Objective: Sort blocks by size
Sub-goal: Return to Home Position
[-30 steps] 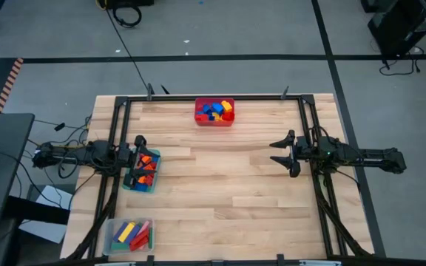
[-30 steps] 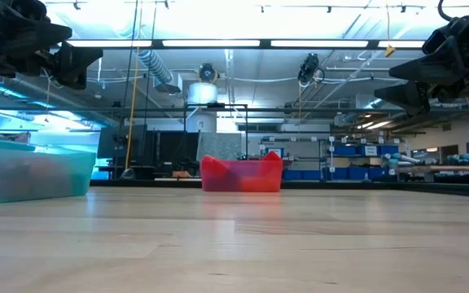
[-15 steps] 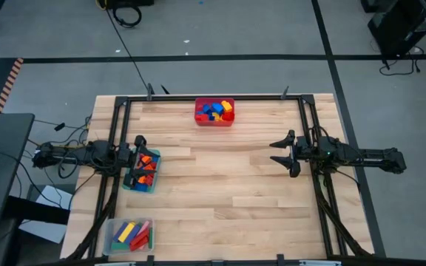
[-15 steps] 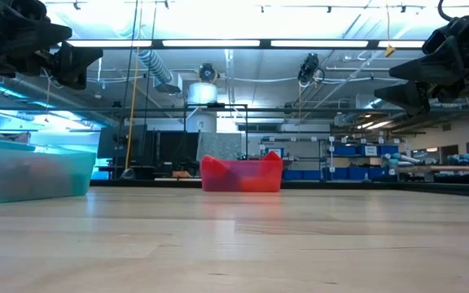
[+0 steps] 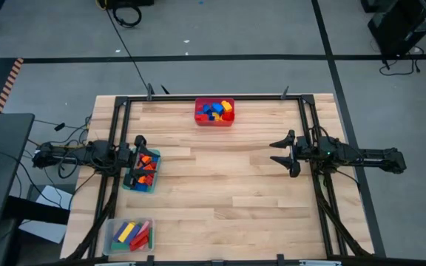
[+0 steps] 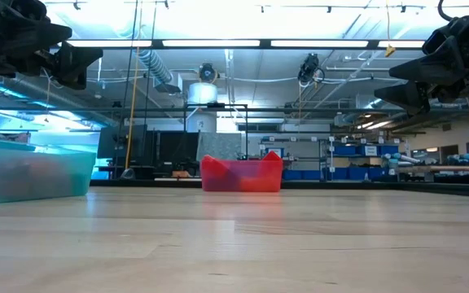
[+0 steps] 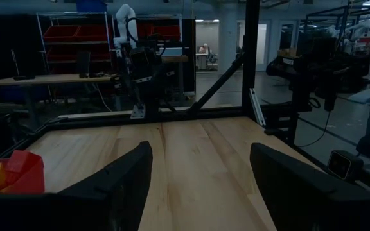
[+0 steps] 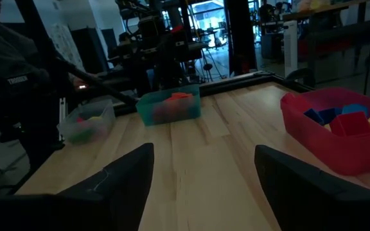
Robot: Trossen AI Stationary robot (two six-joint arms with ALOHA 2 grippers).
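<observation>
High view, binned blocks [image 5: 147,160], left jaws above, right jaws apart

Table [image 5: 220,185] carries red bin [image 5: 214,123], teal bin [image 5: 140,190], clear bin [image 5: 111,236].

Both arms are extended inward from opposite sides, raised; the left tool [image 5: 137,158] and right tool [image 5: 278,153] are held with fingers spread wide.

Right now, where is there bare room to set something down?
The wide middle of the table, bordered by the red bin, teal bin and right claw, is bare wood, as is the stretch beside the clear bin. Crowded: the left edge, where the left claw hangs over the teal bin.
</observation>
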